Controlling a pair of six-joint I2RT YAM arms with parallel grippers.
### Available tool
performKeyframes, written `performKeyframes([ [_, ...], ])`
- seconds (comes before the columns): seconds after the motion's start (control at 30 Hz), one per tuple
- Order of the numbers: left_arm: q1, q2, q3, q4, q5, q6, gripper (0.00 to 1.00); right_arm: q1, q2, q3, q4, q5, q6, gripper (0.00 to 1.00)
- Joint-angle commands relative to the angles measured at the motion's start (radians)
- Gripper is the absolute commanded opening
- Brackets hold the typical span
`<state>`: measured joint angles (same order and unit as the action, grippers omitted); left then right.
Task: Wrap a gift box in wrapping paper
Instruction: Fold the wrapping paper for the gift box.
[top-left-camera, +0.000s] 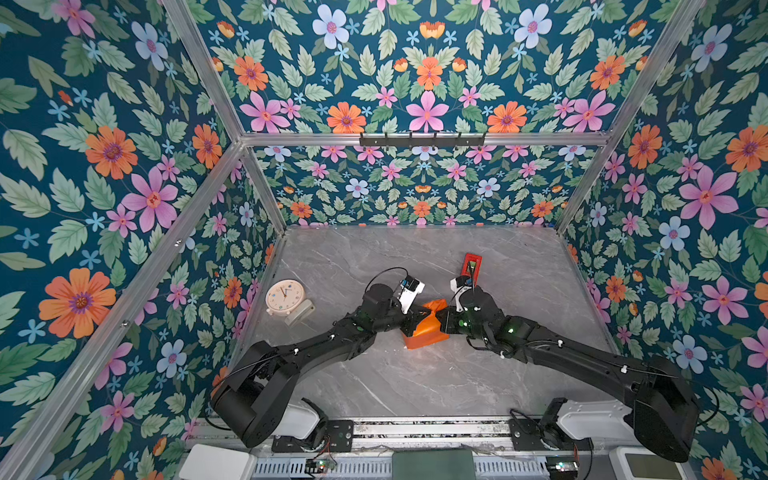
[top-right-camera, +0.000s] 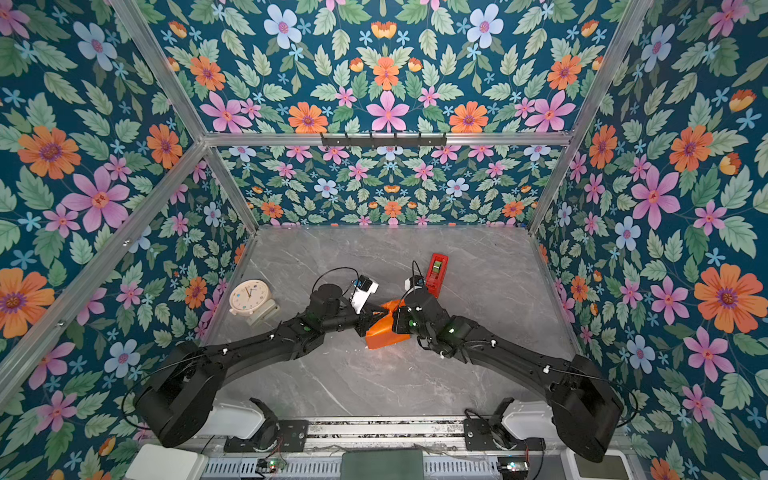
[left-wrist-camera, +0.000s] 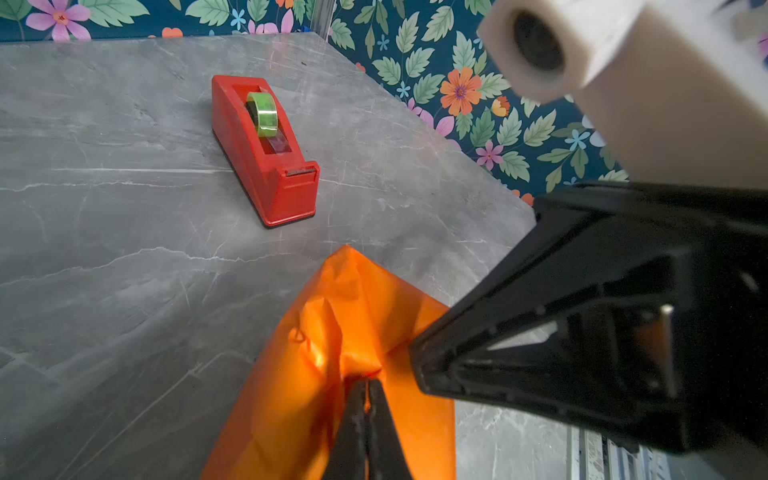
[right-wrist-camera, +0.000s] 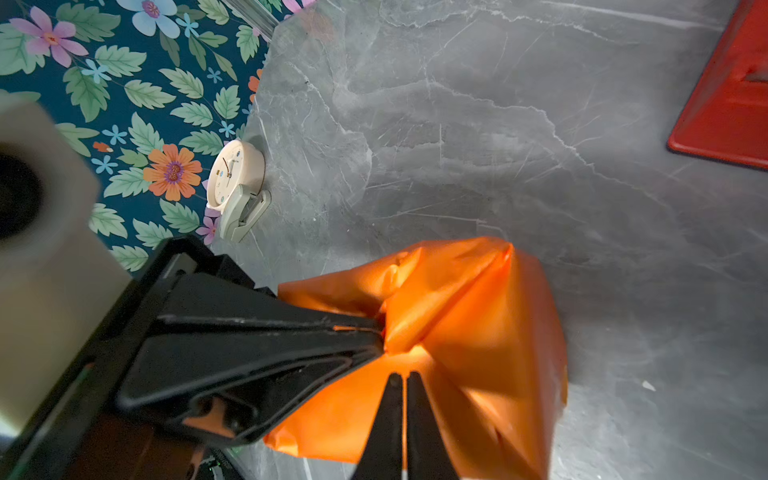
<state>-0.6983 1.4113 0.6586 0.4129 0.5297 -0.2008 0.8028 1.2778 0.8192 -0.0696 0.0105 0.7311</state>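
Marble tabletop (top-left-camera: 415, 386): L gripper (left-wrist-camera: 368, 381) & R gripper (right-wrist-camera: 402, 377) both pinch wrapping paper (top-left-camera: 424, 334) folds; uneven pulling prob. tears it or pops the fold.

We see a booth papered on every side with floral wallpaper (top-left-camera: 428, 62): pink, orange and pale blue flowers with green leaves on dark teal. Under the left pincer (left-wrist-camera: 368, 384) and the right pincer (right-wrist-camera: 403, 376) lies a grey marble-look tabletop (top-left-camera: 415, 374) with pale veins. High on the back wall, far beyond both pincers, an aluminium bar (top-left-camera: 299, 139) runs across, and a black hook rail (top-left-camera: 422, 140) is fixed to it. Well out from the left pincer, on the side away from the right one, a cream clock (top-left-camera: 284, 297) sits near the side wall. The light is soft and even, and we catch a faint sheen on the stone beyond the pincers.
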Motion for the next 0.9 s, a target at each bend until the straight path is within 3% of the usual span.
performKeyframes([
  [0.0, 0.000, 0.000, -0.005, -0.082, 0.013, 0.017, 0.07, -0.026, -0.015, 0.020, -0.031, 0.003, -0.023, 0.08],
  [0.4, 0.000, 0.002, -0.003, -0.085, 0.015, 0.021, 0.14, -0.122, 0.142, 0.180, -0.038, -0.208, -0.059, 0.13],
  [0.87, 0.000, 0.000, 0.010, -0.089, 0.021, 0.021, 0.19, -0.137, 0.192, 0.129, -0.059, -0.238, -0.020, 0.12],
])
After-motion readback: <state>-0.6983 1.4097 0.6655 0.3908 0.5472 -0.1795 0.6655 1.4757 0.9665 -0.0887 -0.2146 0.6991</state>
